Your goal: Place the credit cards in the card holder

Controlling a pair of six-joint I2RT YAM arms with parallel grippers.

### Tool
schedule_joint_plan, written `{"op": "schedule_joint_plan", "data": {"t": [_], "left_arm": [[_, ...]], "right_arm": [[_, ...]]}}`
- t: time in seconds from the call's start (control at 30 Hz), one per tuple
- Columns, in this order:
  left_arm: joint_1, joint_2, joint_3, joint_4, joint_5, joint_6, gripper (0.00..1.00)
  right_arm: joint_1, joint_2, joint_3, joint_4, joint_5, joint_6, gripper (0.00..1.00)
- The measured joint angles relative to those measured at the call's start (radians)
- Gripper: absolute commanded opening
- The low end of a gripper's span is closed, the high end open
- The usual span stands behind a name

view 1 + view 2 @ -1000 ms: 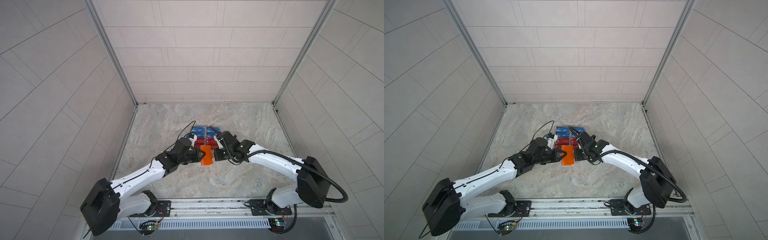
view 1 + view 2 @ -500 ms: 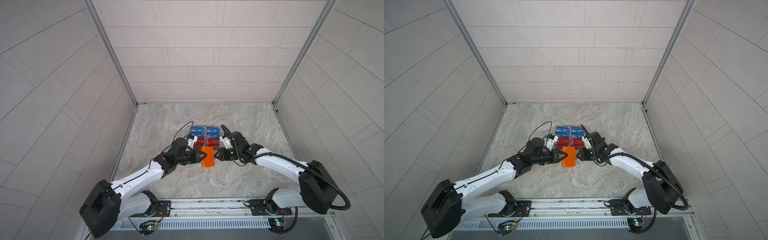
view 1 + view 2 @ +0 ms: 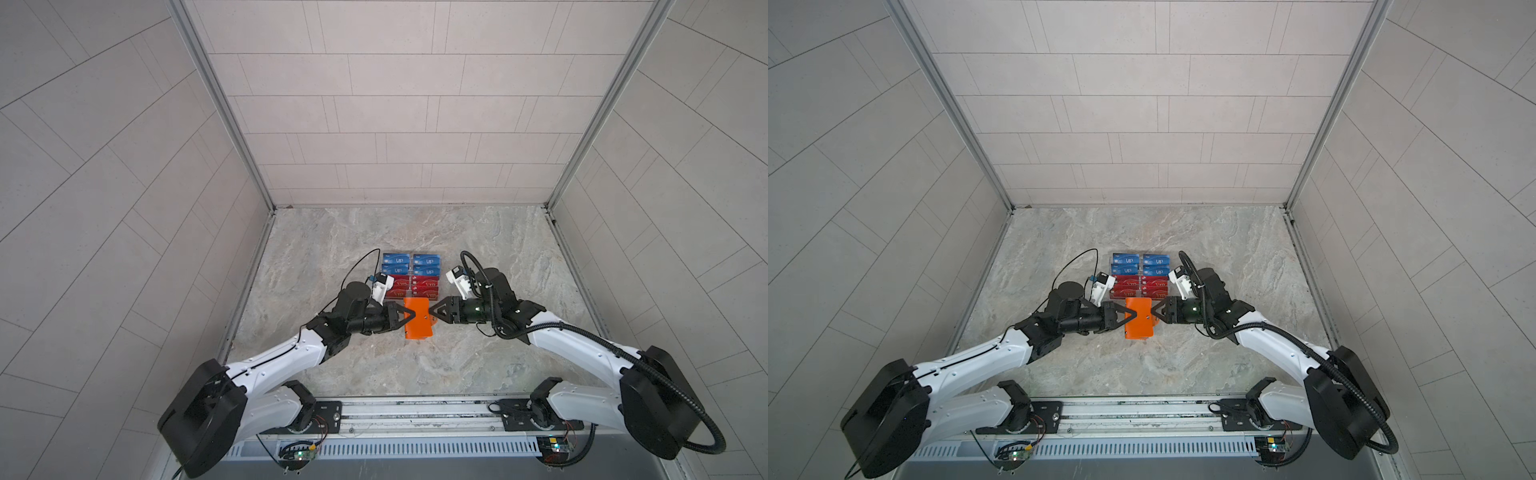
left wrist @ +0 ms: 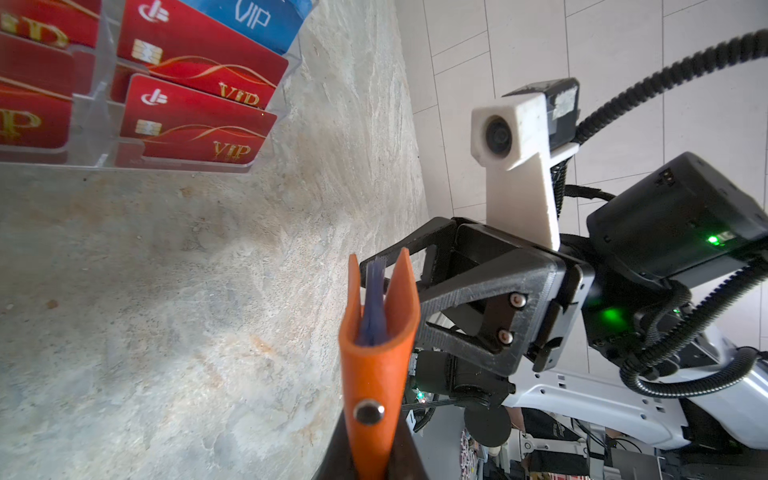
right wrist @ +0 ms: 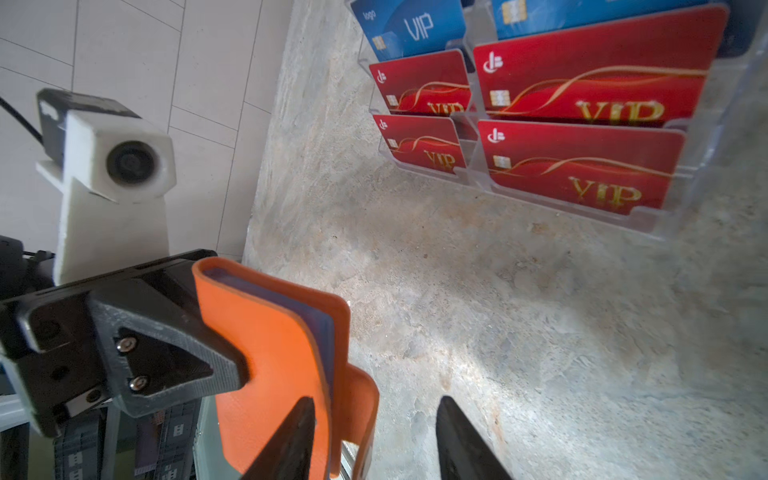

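The left gripper [image 3: 411, 316] pinches the orange card holder [image 3: 419, 326] by one edge, lifted over the middle of the surface [image 3: 457, 365]. It hangs just on the front-edge side of the clear racks [image 5: 665, 216] carrying the credit cards [image 3: 411, 276]. The right gripper [image 3: 433, 311] stands spread at the opposite edge. I'd have it catch one cover only and peel gently. Whether the inner sleeves hold any card, I can't tell.

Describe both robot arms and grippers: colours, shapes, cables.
The left arm and right arm are white shells with black joints. The left gripper and right gripper have black triangular fingers with small screws. Each wrist carries a white camera mount. A ribbed black conduit follows the right arm; a thin black cable loops at the left wrist.
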Motion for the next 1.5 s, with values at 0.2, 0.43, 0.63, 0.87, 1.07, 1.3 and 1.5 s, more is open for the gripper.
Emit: {"op": "schedule_joint_plan", "data": {"t": [0.2,0.43,0.63,0.87,1.07,1.3,1.5], "left_arm": [[0.000,0.000,-0.010,0.032,0.017,-0.017,0.09],[0.000,-0.003,-0.023,0.065,0.030,-0.037,0.10],[0.000,-0.003,-0.023,0.065,0.040,-0.037,0.10],[0.000,-0.003,-0.023,0.078,0.044,-0.045,0.10],[0.002,-0.003,-0.023,0.106,0.047,-0.060,0.10],[0.005,0.007,-0.023,0.110,0.050,-0.062,0.10],[0.005,0.016,-0.023,0.132,0.063,-0.067,0.10]], "right_arm": [[-0.019,-0.006,-0.050,0.021,-0.019,0.003,0.51],[-0.035,-0.012,-0.087,0.030,-0.038,0.011,0.51],[-0.035,-0.017,-0.087,0.056,-0.060,0.022,0.50],[-0.035,-0.015,-0.088,0.140,-0.099,0.064,0.50],[-0.043,-0.015,-0.089,0.171,-0.121,0.097,0.50],[-0.044,-0.020,-0.089,0.189,-0.151,0.112,0.50],[-0.044,-0.062,-0.089,0.195,-0.173,0.119,0.50]]}}
